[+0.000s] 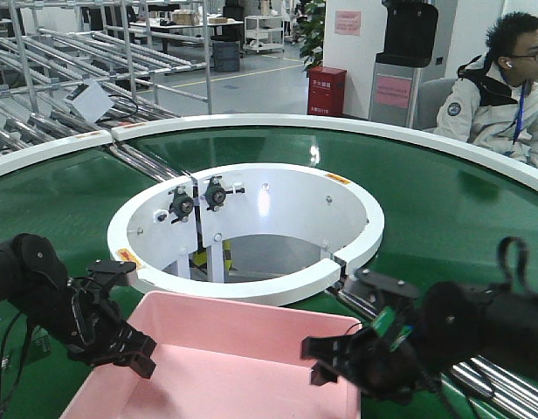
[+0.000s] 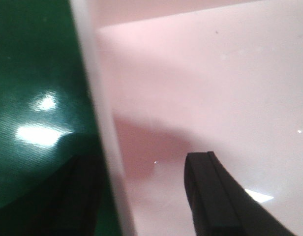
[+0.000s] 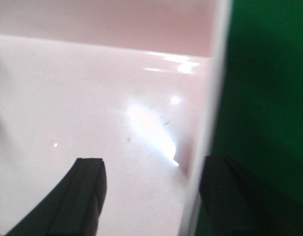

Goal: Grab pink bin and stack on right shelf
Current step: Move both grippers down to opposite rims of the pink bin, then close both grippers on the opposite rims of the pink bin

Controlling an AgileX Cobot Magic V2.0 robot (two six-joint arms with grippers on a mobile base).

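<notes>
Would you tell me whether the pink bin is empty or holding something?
Empty, as far as shown: the pink bin has a bare, smooth floor in all three views.

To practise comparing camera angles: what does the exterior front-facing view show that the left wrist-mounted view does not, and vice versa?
Only the exterior view: the right gripper, the white ring and a seated man. Only the left wrist view: the left gripper close up, fingers astride a wall of the pink bin. Both: the pink bin on the green belt.

Fingers (image 3: 87, 196) straddle the pink bin (image 3: 68, 98) wall, spread apart.
</notes>
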